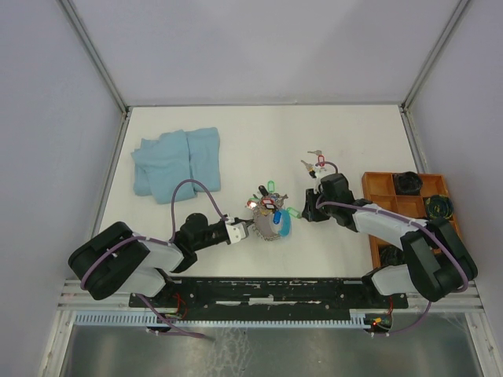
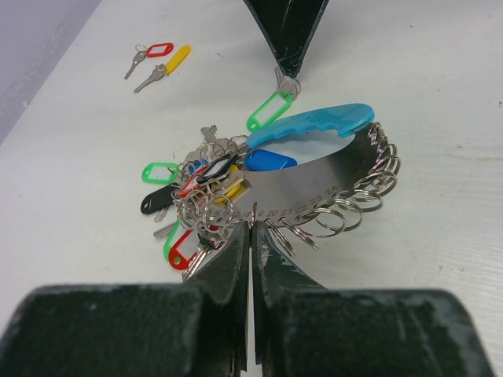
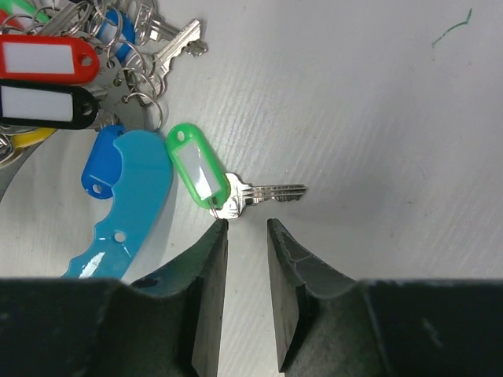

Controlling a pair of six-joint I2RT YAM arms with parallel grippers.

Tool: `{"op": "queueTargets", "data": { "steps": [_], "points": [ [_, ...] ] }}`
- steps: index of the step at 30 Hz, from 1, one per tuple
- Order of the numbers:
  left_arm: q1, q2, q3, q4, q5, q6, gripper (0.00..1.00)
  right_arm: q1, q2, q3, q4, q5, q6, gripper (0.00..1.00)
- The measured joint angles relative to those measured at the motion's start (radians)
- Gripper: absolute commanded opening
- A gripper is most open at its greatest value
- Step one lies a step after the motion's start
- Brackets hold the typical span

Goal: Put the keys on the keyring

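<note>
left gripper (image 2: 250, 236) is clamped on a small ring at the edge of the keyring (image 2: 314, 184)'s steel band. we see tagged keys (image 2: 196, 192) bunched on its rings. right gripper (image 3: 247, 225) is part open and empty, tips just short of a green-tagged key (image 3: 206, 174) flat on the table (image 3: 377, 118), just beside the blue handle (image 3: 126, 188). two loose keys (image 2: 156, 63) lie further off. blue cloth (image 1: 177, 162) and orange tray (image 1: 389, 188) are at the sides.
</note>
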Motion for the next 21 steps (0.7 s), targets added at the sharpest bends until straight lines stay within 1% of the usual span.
{"op": "queueTargets", "data": {
  "steps": [11, 21],
  "points": [
    [0.0, 0.0, 0.0, -0.002, 0.0, 0.0, 0.03, -0.008, 0.009, 0.0, 0.037, -0.069, -0.012, 0.35],
    [0.0, -0.002, 0.0, -0.003, 0.0, 0.0, 0.03, -0.008, -0.031, 0.01, 0.015, -0.061, -0.018, 0.36]
  ]
}}
